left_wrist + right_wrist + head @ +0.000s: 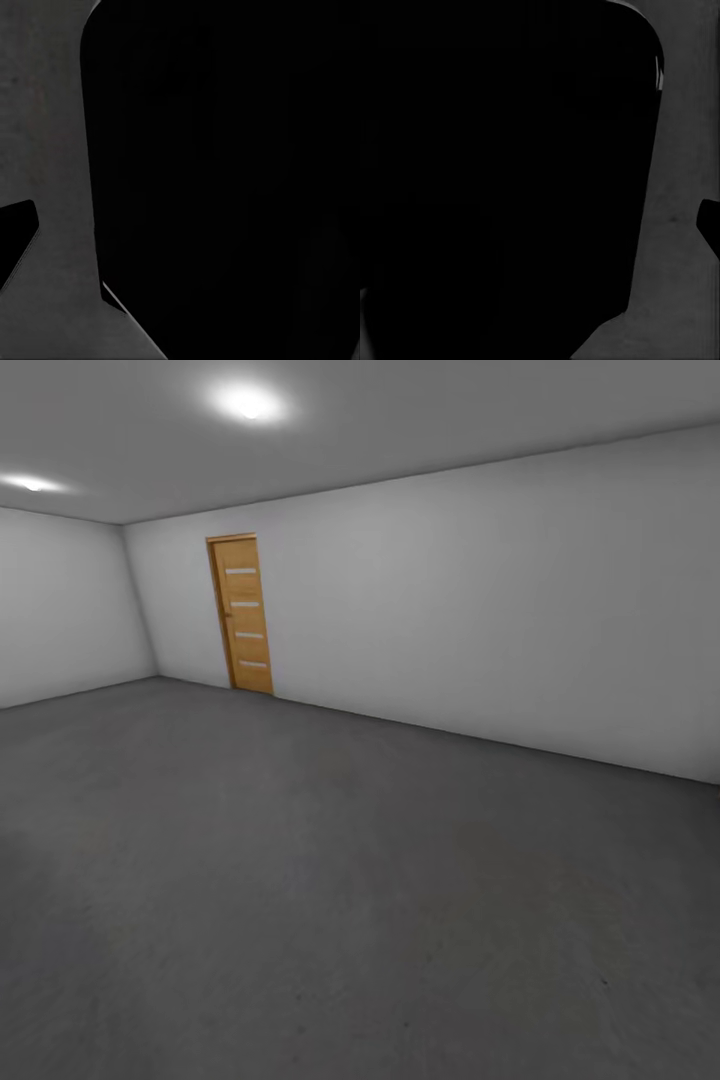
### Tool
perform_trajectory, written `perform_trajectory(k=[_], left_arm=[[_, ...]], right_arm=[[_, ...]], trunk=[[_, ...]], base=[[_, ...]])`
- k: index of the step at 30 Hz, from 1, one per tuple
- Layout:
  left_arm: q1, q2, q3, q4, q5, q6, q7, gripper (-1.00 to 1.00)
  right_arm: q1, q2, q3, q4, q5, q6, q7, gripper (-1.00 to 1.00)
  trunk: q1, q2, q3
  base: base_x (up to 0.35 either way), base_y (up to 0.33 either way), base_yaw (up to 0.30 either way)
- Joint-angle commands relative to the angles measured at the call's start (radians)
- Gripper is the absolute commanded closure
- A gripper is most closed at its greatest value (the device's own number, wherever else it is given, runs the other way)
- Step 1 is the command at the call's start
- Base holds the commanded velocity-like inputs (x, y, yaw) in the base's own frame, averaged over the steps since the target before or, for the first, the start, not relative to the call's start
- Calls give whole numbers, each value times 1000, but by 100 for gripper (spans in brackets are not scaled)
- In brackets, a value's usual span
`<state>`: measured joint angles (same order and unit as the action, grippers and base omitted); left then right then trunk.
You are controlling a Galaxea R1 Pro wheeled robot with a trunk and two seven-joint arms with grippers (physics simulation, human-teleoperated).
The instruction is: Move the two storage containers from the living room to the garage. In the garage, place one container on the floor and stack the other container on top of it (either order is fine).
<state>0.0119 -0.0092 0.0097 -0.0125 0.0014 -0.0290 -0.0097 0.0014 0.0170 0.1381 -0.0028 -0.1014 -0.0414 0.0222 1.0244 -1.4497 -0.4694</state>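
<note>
— Fingers: can their state be read from either wrist view?
— No. A large black shape is seen close against each wrist camera, with strips of the floor [45, 112] beside it; whether the left or right fingers are parted or closed cannot be told.
— What open room is shown ahead?
— From the head view, the garage [480, 610] is seen: a broad stretch of dark grey, rough floor [330, 880] bounded by plain white walls. A light-wood door [241, 614] is set in the far wall near the left corner, shut. Two ceiling lights [247, 402] are lit.
— And the floor's look?
— Matte, faintly mottled, concrete-like.
</note>
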Motion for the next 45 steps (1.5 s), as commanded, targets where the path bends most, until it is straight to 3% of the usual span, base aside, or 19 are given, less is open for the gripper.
perform_trajectory(k=[1, 5, 6, 14, 38, 45], left_arm=[[0, 0, 1, -1, 0, -2, -1, -100], [1, 0, 1, -1, 0, -2, -1, -100], [0, 0, 1, -1, 0, -2, -1, -100], [0, 0, 1, -1, 0, -2, -1, -100], [0, 0, 1, -1, 0, -2, -1, -100], [0, 0, 1, -1, 0, -2, -1, -100]], right_arm=[[0, 0, 14, 0, -11, -3, 2, -100], [0, 0, 36, 0, -11, -3, 2, -100], [0, 0, 311, 0, -11, -3, 2, -100], [0, 1, 311, 0, -11, -4, 1, -100], [0, 1, 311, 0, -14, -6, -3, -100], [0, 1, 311, 0, -16, -6, -4, -100]], trunk=[[1, 0, -1], [1, 0, -1], [1, 0, -1], [1, 0, -1], [1, 0, -1], [1, 0, -1]], base=[[321, 0, 0], [322, 0, 0], [322, 0, 0], [322, 0, 47], [322, 0, 259], [322, 0, 102]])
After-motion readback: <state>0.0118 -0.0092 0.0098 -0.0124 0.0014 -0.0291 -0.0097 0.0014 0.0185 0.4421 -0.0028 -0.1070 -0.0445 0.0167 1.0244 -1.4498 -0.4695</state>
